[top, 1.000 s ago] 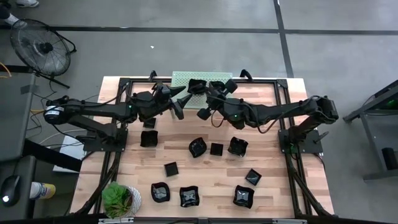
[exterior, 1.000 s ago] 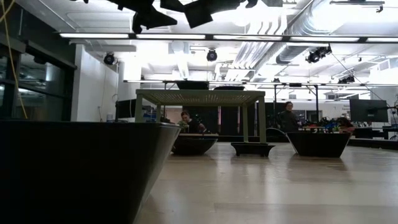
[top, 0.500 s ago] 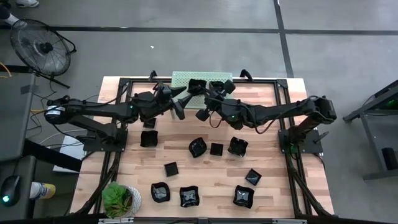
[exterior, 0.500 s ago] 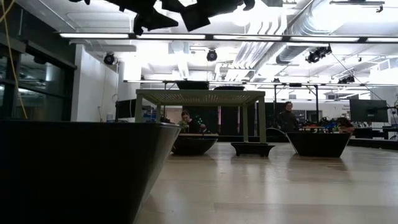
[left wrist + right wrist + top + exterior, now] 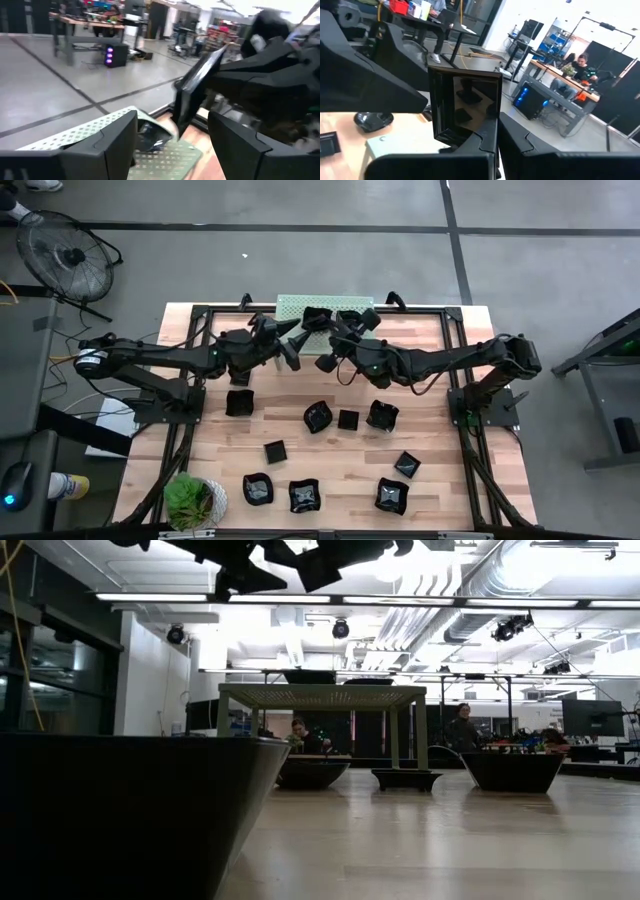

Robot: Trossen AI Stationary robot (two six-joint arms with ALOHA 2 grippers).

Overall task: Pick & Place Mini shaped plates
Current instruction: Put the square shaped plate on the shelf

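While the right gripper (image 5: pixel 492 131) clamps a glossy black square dish (image 5: pixel 462 107) above the pale green perforated shelf (image 5: pixel 292 304), the left gripper (image 5: pixel 170 137) hovers opposite, fingers apart

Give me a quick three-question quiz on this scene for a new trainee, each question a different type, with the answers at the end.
1. True or false: the right gripper is shut on a square black plate held on edge.
2. Multiple choice: in the high view, where does the potted plant stand?
A. at the table corner on the left arm's side
B. beside the right arm's base
C. in the middle of the table
3. Fill the gap: the left gripper, facing the pale green shelf, is ____ and holds nothing.

Key: 1 true; 2 A; 3 open.
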